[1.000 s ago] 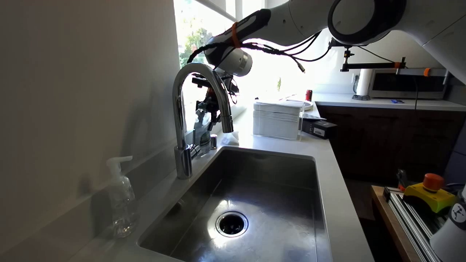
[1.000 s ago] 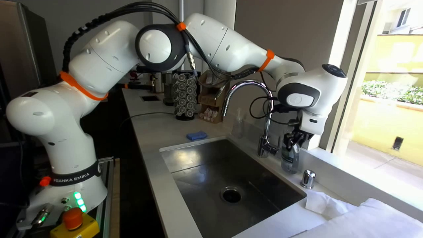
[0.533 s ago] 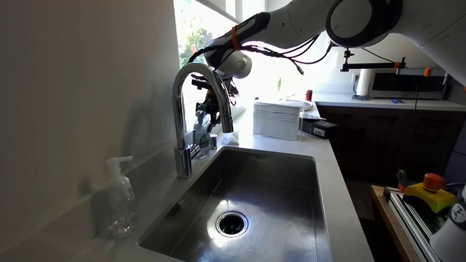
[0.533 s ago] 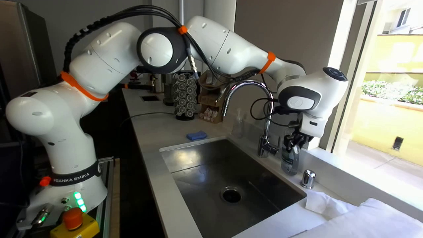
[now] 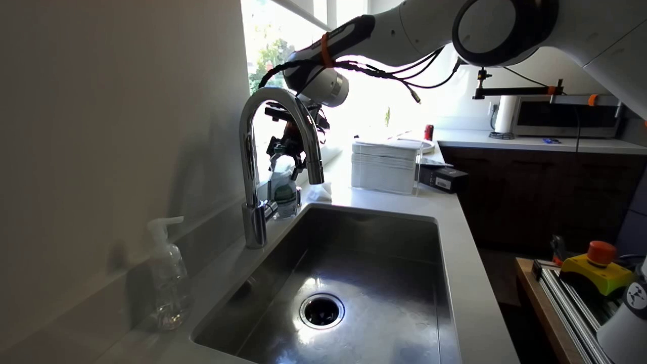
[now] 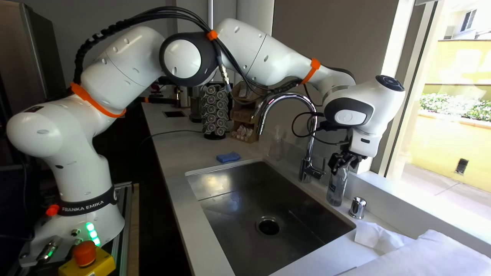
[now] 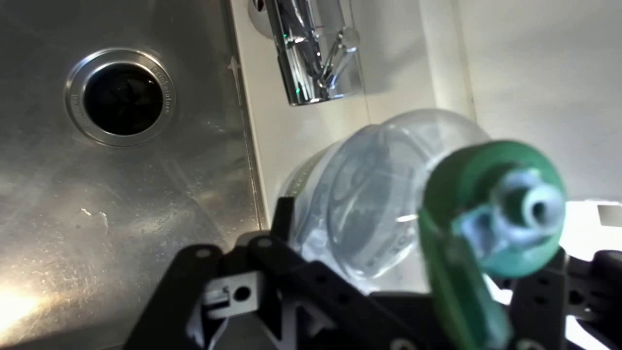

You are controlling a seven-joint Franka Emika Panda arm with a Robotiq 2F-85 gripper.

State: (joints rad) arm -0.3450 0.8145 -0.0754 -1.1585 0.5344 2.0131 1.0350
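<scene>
an exterior view just above the stainless-steel sink (image 5: 379,293), facing lengthwise toward a microwave (image 5: 566,124), an exterior view from the sink's opposite end, facing back past the Franka arm (image 6: 261,57), wrist view close over a spray bottle (image 7: 388,204), looking down, sink drain (image 7: 123,98) shared by all three

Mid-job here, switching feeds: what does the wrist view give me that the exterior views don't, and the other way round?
Only the wrist view: the lettering around the drain, and the nozzle hole of the spray bottle.

Only the exterior views: the robot arm and the red button in both; the blue sponge in an exterior view.

Shared by all: the sink, drain, spray bottle, part of the faucet, and the gripper at the bottle's top.
</scene>
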